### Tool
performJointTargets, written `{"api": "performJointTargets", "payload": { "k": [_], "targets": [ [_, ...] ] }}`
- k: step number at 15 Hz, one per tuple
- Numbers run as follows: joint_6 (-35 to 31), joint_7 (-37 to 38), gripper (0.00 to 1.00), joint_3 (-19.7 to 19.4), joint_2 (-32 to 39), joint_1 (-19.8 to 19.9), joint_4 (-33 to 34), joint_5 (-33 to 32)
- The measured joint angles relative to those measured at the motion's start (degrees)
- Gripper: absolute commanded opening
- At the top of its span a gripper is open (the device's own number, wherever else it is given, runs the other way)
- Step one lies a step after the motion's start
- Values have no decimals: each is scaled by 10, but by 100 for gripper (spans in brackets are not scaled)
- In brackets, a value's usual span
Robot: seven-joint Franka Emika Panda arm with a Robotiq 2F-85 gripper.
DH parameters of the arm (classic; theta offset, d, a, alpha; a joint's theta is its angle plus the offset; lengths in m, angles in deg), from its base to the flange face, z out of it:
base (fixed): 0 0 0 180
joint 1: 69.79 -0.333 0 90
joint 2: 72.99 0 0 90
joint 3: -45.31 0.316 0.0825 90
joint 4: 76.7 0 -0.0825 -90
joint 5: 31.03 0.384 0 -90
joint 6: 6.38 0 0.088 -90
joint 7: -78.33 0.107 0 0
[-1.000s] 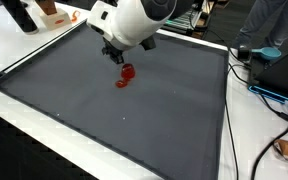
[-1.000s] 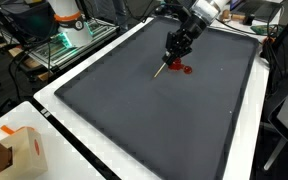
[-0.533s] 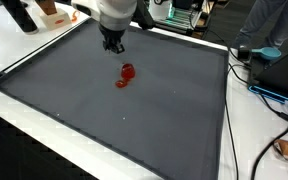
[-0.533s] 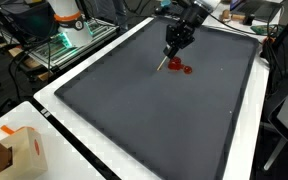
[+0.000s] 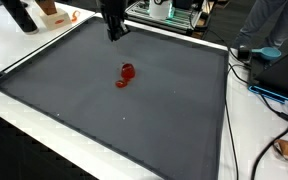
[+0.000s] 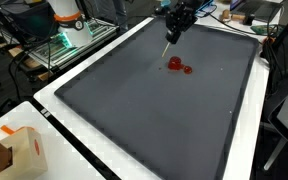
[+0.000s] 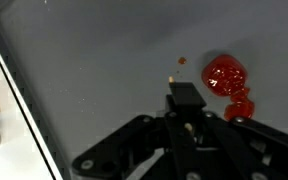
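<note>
Lab bench, white table [image 5: 254, 140] covered by a dark grey rectangular mat [image 5: 164, 120]; the black gripper [image 6: 174, 22] hangs above a glossy red blob [image 6: 178, 66].

The fingers are clamped on a thin pale stick [image 6: 167, 42] that points down, its tip in the air and apart from the blob. The blob sits past mid-mat, on the far half in both exterior views, with only small red spots on the mat around it. As judged, the red is already laid down and the tool is off the surface; nothing shows whether more is left. In the wrist view the blob [image 7: 227, 78] is wet-looking and shiny: one rounded lump with a smaller lobe joined below, and a small red speck [image 7: 182, 61] just beside it.
</note>
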Motion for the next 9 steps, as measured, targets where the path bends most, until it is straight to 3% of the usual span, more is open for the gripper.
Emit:
{"api": "performJointTargets", "payload": {
  "k": [9],
  "targets": [
    [-44, -87, 3, 2, -83, 11, -68, 83]
  ]
}}
